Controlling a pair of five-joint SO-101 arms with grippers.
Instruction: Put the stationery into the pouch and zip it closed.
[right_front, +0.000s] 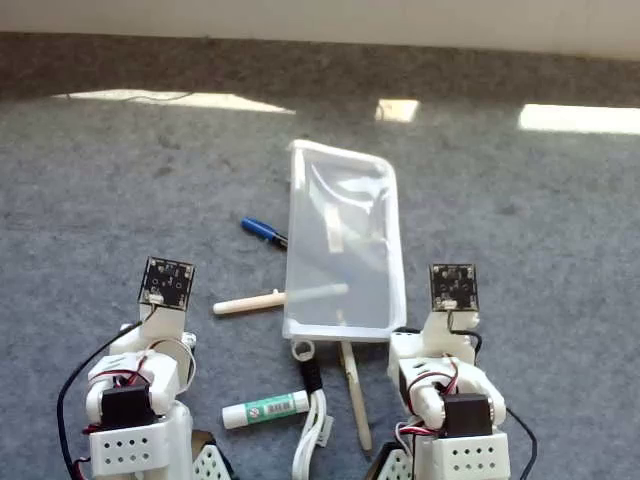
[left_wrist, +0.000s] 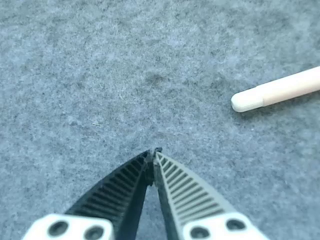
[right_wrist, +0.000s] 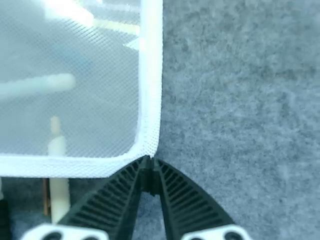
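The translucent white mesh pouch (right_front: 345, 245) lies flat in the middle of the grey felt. A blue pen (right_front: 262, 231) and a cream pen (right_front: 250, 302) stick out from its left side. A glue stick (right_front: 265, 409) and a thin cream stick (right_front: 355, 395) lie in front of it. My left gripper (left_wrist: 152, 152) is shut and empty over bare felt, with the cream pen's end (left_wrist: 280, 90) a short way off. My right gripper (right_wrist: 150, 160) is shut and empty, its tips at the pouch's near right corner (right_wrist: 147, 145). The cream stick (right_wrist: 57, 165) shows partly through the mesh.
A white and black cable (right_front: 312, 420) lies between the two arm bases, beside a small white ring (right_front: 300, 350) at the pouch's near left corner. Bare felt spreads to the left, right and back, up to a pale wall edge (right_front: 400, 25).
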